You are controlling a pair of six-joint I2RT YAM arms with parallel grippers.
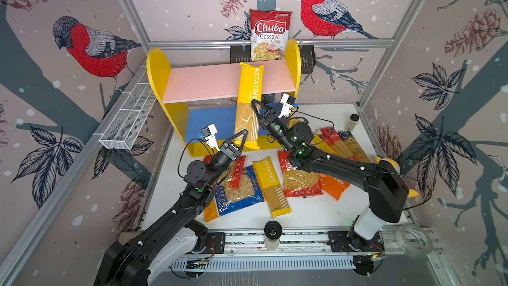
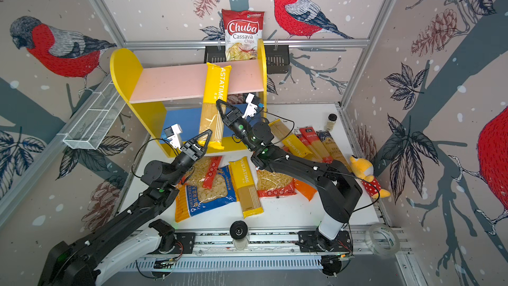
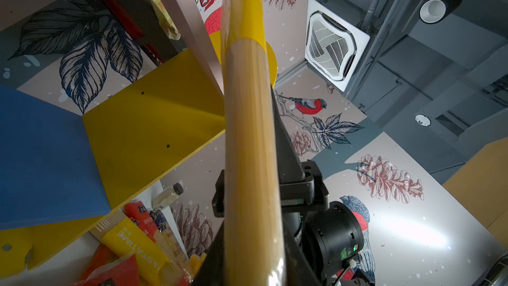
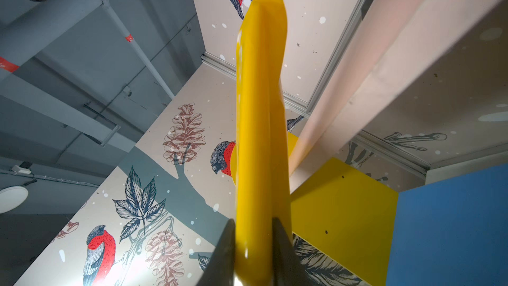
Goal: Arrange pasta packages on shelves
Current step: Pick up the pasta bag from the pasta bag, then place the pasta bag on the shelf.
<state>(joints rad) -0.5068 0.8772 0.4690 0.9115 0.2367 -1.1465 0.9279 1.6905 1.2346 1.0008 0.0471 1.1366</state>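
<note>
Now our left end effector (image 1: 243, 136) is clamped on the foot of the yellow PASTATIME spaghetti pack (image 1: 248, 89). The pack runs up and away from its jaws, long axis near upright, top end rising just beside the front edge of the pink upper board (image 1: 203, 83) of the shelves (image 1: 158, 70). Higher along that pack, our right end effector (image 1: 257, 107) flanks it closely; whether it pinches we cannot tell. Both arms reach it, and we judge the coming move lifts it higher, still upright, at the front of that board.

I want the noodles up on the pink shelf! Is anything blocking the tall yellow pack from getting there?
Nothing visible does. The yellow spaghetti pack stands upright at the front edge of the pink board, and nothing lies on that board.
</note>
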